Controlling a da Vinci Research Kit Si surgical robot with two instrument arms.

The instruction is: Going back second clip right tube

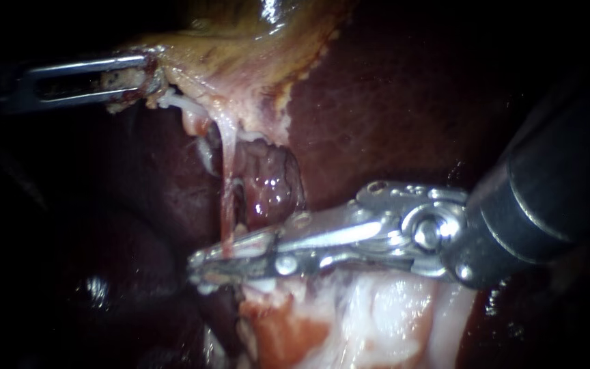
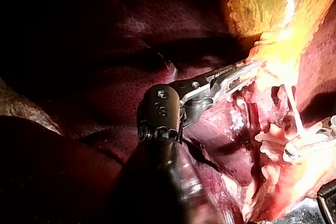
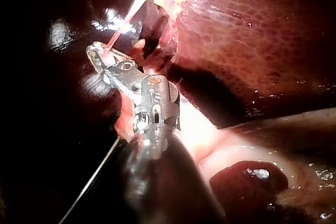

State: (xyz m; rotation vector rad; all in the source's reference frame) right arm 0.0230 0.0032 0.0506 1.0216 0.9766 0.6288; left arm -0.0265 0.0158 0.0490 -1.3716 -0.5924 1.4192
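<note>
Little room between gallbladder (image 1: 240, 61), right instrument (image 1: 199, 268)

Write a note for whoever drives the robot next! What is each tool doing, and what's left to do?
Left instrument: jaws shut on the gallbladder's edge.
Right instrument: jaws shut on the thin tube below the gallbladder, liver behind.
Done: tube held taut; no clip shows clearly.
Left: probably open the right jaws, back away gently, then check the tube for clips.
</note>
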